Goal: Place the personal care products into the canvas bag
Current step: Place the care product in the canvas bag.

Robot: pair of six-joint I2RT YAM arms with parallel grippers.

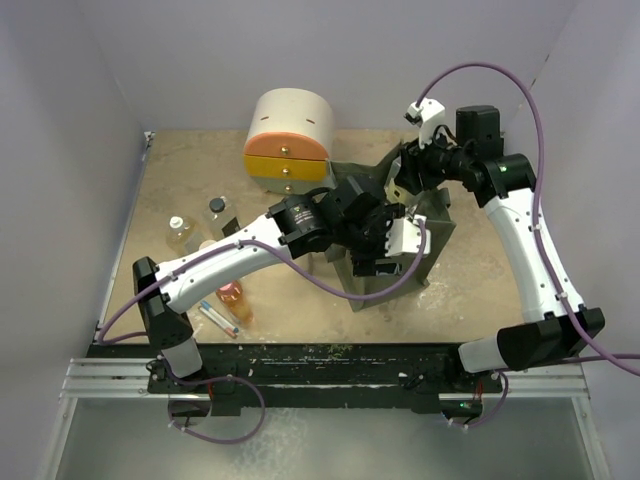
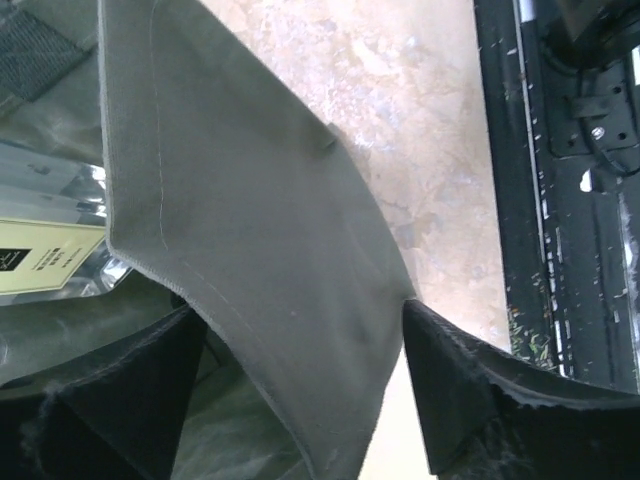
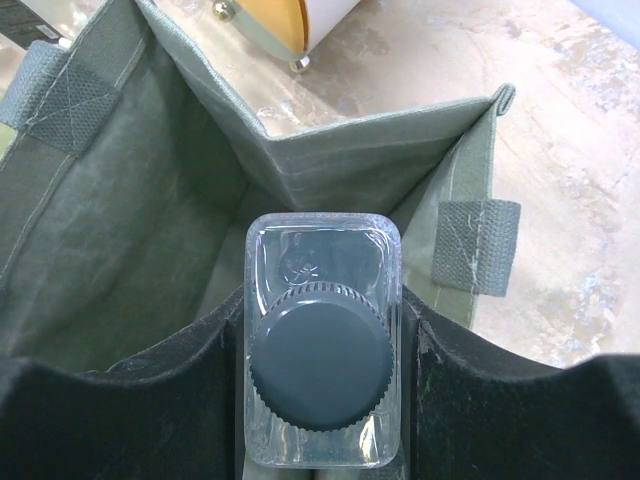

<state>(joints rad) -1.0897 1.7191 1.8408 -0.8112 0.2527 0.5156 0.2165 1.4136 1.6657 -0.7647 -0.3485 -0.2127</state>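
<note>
While our right gripper (image 3: 322, 300) is clamped on a clear square bottle (image 3: 320, 385) by its flat sides, black cap toward the wrist camera, it hangs over the open mouth of the canvas bag (image 1: 432, 232). The bag stands just in front of the drawer unit (image 1: 290, 130), toward the right arm's side.

We judge the bottle light, rigid and smooth-walled. Its flat faces seat the pads well, but hard plastic can slip, so a hold on the body below the cap seems sound. The bag is the awkward one: limp cloth, walls that fold inward, and strap handles (image 3: 475, 245) that flop. Our left gripper (image 2: 300, 310) straddles a stretch of its wall. Fabric lies between the fingers (image 2: 470, 400) and touches both, yet we cannot tell whether they pinch it or merely bracket it. The stitched rim looks to us the best place to hold the mouth wide.

Four more bottles lie on the table (image 1: 490, 260), on the left arm's side of the drawer unit and nearer our bases: a white-topped bottle (image 1: 180, 233), a black-capped bottle (image 1: 218, 208), an orange bottle (image 1: 232, 298) and a slim grey tube (image 1: 216, 318). The tabletop is mottled beige, hard and flat. Plain pale walls (image 1: 60, 150) close it on three sides, and a black rail (image 1: 330, 355) runs along the near edge.
</note>
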